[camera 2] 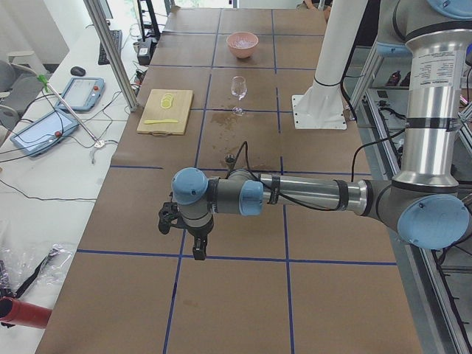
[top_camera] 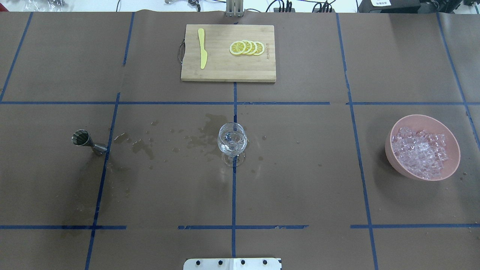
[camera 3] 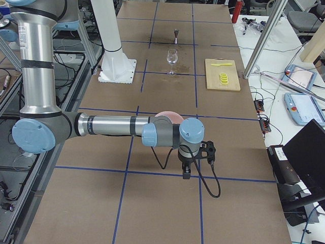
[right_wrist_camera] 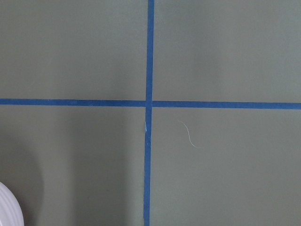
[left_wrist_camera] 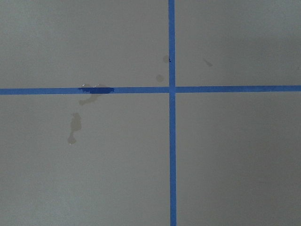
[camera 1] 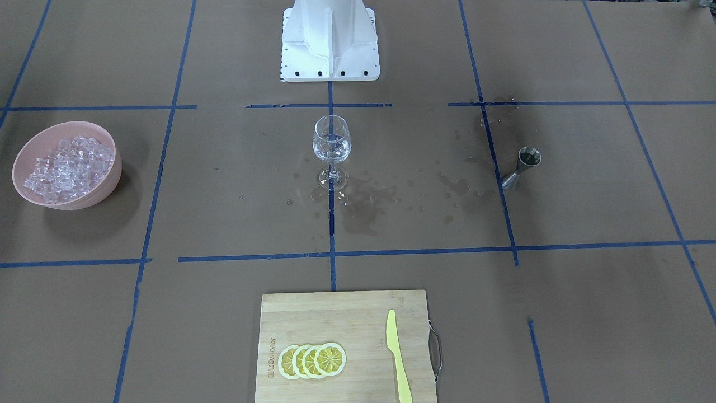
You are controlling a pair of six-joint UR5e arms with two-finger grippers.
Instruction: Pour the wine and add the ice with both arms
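Observation:
A clear wine glass (camera 1: pixel 331 146) stands upright at the table's middle, also in the overhead view (top_camera: pixel 232 140); something clear sits low in its bowl, and I cannot tell wine from ice there. A steel jigger (camera 1: pixel 523 167) stands on the robot's left side (top_camera: pixel 87 141). A pink bowl (top_camera: pixel 393 157) heaped with ice cubes (top_camera: pixel 420 150) stands on the robot's right side (camera 1: pixel 106 184). My left gripper (camera 2: pixel 198 251) hangs over bare paper far from the jigger. My right gripper (camera 3: pixel 187 173) hangs beside the bowl (camera 3: pixel 170 116). I cannot tell whether either is open or shut.
A bamboo cutting board (camera 1: pixel 358 313) with lemon slices (camera 1: pixel 312 360) and a yellow knife (camera 1: pixel 397 352) lies at the table's far edge from the robot. Dark wet stains (camera 1: pixel 363 207) spread around the glass. The white pedestal (camera 1: pixel 330 39) stands behind it.

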